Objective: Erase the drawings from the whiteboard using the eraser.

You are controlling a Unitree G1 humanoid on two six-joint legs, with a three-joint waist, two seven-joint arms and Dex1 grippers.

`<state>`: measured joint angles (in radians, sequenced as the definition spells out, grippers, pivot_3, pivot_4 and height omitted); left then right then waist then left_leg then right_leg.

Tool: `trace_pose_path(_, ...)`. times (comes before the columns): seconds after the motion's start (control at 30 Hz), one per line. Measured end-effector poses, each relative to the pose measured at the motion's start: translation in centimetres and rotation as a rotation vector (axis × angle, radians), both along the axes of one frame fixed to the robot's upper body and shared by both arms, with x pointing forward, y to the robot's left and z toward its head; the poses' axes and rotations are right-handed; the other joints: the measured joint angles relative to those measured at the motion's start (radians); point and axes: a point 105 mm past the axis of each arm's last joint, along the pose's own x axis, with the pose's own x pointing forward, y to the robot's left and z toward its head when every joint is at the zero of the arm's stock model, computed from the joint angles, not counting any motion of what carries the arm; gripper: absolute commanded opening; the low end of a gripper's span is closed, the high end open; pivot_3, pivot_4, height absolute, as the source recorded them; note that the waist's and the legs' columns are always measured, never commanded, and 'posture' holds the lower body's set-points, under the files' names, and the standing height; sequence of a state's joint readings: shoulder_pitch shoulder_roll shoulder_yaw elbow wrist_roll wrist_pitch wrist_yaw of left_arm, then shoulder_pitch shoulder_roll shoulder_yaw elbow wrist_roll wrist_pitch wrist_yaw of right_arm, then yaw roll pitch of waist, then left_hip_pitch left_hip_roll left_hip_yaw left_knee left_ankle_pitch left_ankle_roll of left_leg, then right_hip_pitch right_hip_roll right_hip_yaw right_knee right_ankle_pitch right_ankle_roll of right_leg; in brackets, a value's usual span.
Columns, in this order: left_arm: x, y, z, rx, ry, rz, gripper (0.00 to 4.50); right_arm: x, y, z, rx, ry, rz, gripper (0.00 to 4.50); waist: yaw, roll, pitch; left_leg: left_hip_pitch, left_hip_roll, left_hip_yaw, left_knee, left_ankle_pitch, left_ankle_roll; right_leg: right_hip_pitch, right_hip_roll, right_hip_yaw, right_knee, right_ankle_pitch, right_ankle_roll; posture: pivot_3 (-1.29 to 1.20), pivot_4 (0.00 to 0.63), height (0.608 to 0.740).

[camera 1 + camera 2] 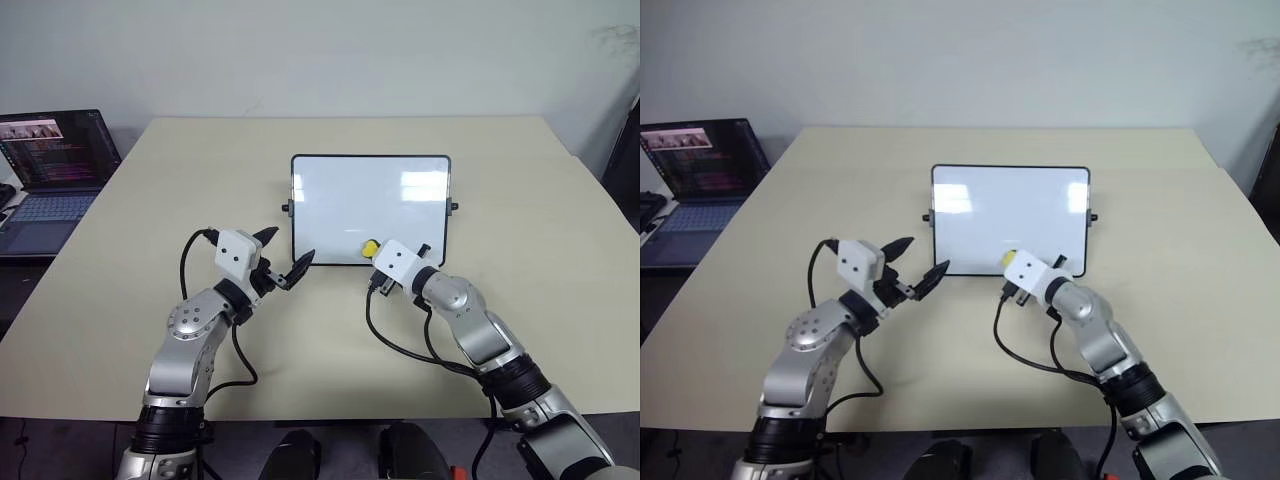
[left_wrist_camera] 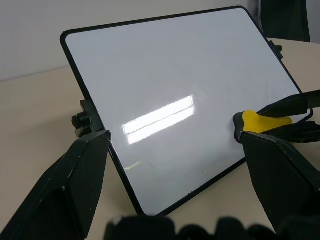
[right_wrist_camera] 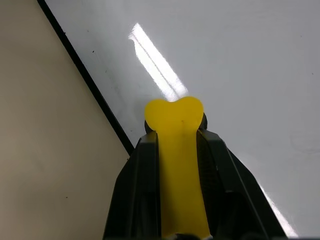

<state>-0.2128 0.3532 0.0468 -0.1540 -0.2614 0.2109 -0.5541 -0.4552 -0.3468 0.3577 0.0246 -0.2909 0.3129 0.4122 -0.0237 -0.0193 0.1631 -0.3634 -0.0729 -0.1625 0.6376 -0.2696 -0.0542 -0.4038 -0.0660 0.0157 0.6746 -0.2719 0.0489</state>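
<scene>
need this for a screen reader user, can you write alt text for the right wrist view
The right hand is shut on the yellow eraser, its rounded end against the glossy whiteboard near the board's black frame. Beige table lies beside the board, and no marks show on the white surface here.

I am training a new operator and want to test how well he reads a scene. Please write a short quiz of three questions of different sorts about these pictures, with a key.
1. True or false: the left gripper is clamped on the whiteboard's frame.
2. Multiple choice: what does the right gripper hold? A) a marker B) the yellow eraser C) a cloth D) nothing
3. Short answer: what stands at the robot's far left, beside the table?

Key
1. False. Its fingers stand open near the lower left corner of the whiteboard, apart from it.
2. B. The eraser is pinched between the fingers, at the board's lower edge.
3. A laptop with its screen lit.
</scene>
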Motion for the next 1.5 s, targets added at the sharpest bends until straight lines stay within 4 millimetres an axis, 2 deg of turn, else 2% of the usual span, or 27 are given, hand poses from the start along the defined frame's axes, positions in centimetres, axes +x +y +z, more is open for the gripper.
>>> trace_pose_path(0.2,0.3,-0.4,0.7,-0.002,-0.022,-0.018,4.50,0.5,-1.4,1.3,0.152,0.047,-0.105,0.83,0.000,0.000,0.000,-0.001,0.000,0.000,0.000,0.000,0.000,-0.001,0.000,0.000,0.000,0.000,0.000,0.00,0.150,0.740)
trace_pose_path(0.47,1.2,-1.6,0.5,0.000,0.001,-0.081,4.50,0.0,-3.3,5.6,0.260,-0.019,-0.173,0.83,-0.002,0.000,0.001,-0.002,0.000,0.000,-0.001,0.000,-0.001,-0.002,0.000,0.000,-0.002,0.000,0.000,0.00,0.150,0.740)
trace_pose_path(0.6,1.4,-2.2,0.8,-0.006,-0.012,-0.112,4.50,-0.6,-5.1,6.6,0.343,0.030,-0.272,0.83,-0.002,0.000,0.001,-0.002,0.000,0.000,-0.003,0.000,-0.001,-0.002,-0.001,0.000,-0.005,0.000,0.000,0.00,0.150,0.740)
trace_pose_path(0.73,1.4,-2.3,0.4,-0.007,0.000,-0.126,4.50,-1.4,-6.7,6.5,0.561,0.149,-0.416,0.83,-0.004,0.000,0.001,-0.002,0.002,0.000,-0.008,0.000,-0.001,-0.002,-0.003,0.000,-0.008,0.000,0.000,0.00,0.150,0.740)
trace_pose_path(0.87,1.4,-2.4,0.4,-0.013,-0.006,-0.131,4.50,-2.2,-6.9,6.7,0.625,0.165,-0.445,0.83,-0.004,0.000,0.001,-0.003,0.001,0.000,-0.008,0.000,-0.001,-0.002,-0.003,0.000,-0.011,0.000,0.000,0.00,0.150,0.740)
trace_pose_path(1.17,1.7,-3.6,0.6,-0.017,-0.007,-0.181,4.50,-2.5,-7.2,7.0,0.622,0.140,-0.468,0.83,-0.004,0.000,0.001,-0.002,0.001,0.000,-0.008,0.000,-0.001,-0.002,-0.003,0.000,-0.010,0.000,0.000,0.00,0.150,0.740)
trace_pose_path(1.33,0.7,-5.1,0.3,-0.025,0.014,-0.304,4.50,-2.7,-9.6,7.0,0.557,0.120,-0.558,0.83,-0.004,0.000,0.001,-0.003,0.000,0.000,-0.008,0.000,-0.001,-0.002,-0.003,0.000,-0.011,0.000,0.000,0.00,0.150,0.740)
trace_pose_path(1.5,-0.9,-6.8,0.0,-0.041,0.065,-0.473,4.50,-3.3,-11.1,6.1,0.517,0.146,-0.642,0.83,-0.006,0.000,0.001,-0.003,0.001,0.001,-0.008,0.000,-0.001,-0.002,-0.003,0.000,-0.010,0.000,0.000,0.00,0.150,0.740)
